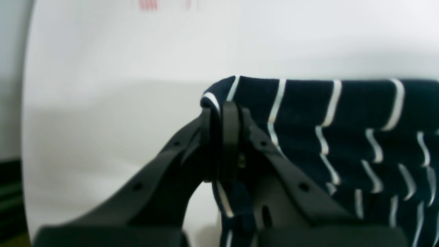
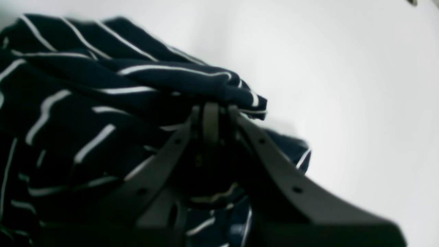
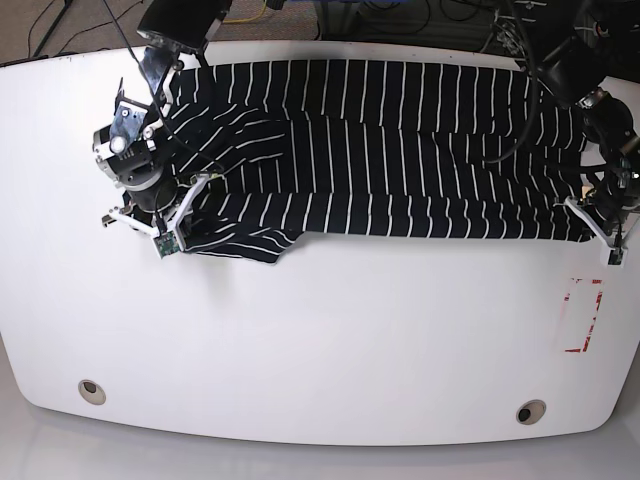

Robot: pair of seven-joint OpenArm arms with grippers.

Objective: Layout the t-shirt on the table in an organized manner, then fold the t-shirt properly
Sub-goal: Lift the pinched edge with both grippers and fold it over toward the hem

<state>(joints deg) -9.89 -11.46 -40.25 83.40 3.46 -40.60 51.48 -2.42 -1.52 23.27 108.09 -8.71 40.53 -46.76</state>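
The dark striped t-shirt (image 3: 400, 150) lies spread lengthwise across the far half of the white table (image 3: 350, 340), with a bunched fold at its left end. My left gripper (image 1: 223, 106) is shut on a corner of the t-shirt (image 1: 343, 137); in the base view the left gripper (image 3: 590, 238) is at the shirt's near right corner. My right gripper (image 2: 211, 109) is shut on a bunched fold of the t-shirt (image 2: 85, 85); in the base view the right gripper (image 3: 178, 240) is at the shirt's near left end.
A red-marked rectangle (image 3: 580, 315) lies near the table's right edge, just in front of the left gripper, and its marks show in the left wrist view (image 1: 148, 4). Two metal-ringed holes (image 3: 91, 390) (image 3: 530, 411) sit near the front edge. Cables lie behind the table.
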